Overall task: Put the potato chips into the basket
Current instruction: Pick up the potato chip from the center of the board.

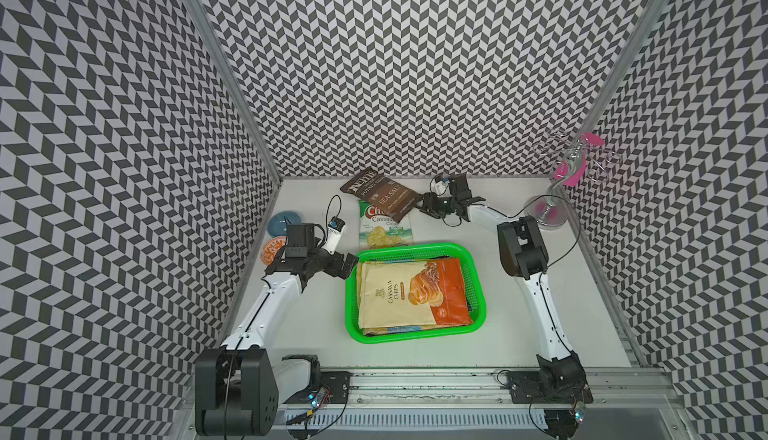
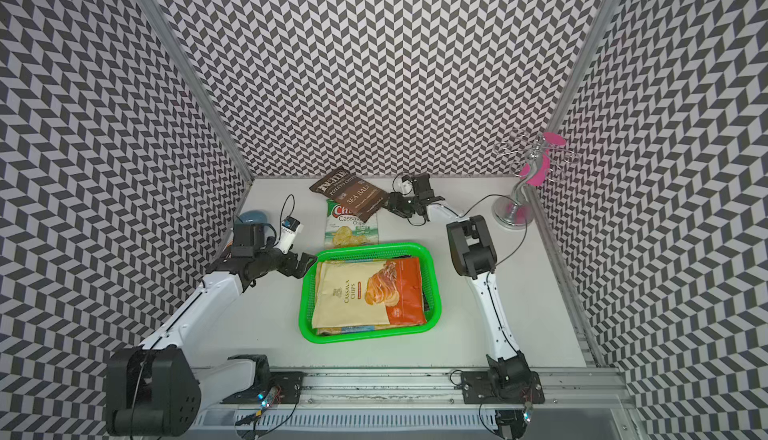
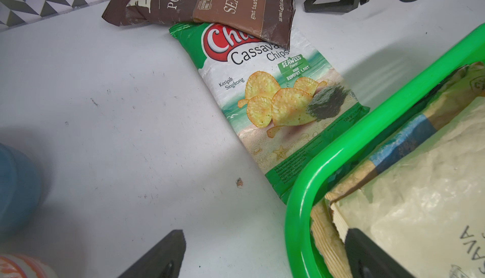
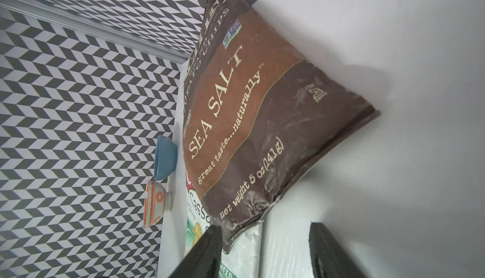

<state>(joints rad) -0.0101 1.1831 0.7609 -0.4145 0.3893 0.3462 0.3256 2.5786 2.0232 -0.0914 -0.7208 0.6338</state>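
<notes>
Basket is holding a stack. SEA SALT bag and Chuba bag are lying outside, just ahead of right gripper, jaws apart. Left gripper is likewise gaping.

Bags outside: two, brown bag, green-white bag. One basket; stack under top bag uncountable. One blue bowl, one orange bowl, one stand.

Green basket holds a stack, cream-orange bag topmost — behind it, brown sea-salt bag overlaps green-white bag.
</notes>
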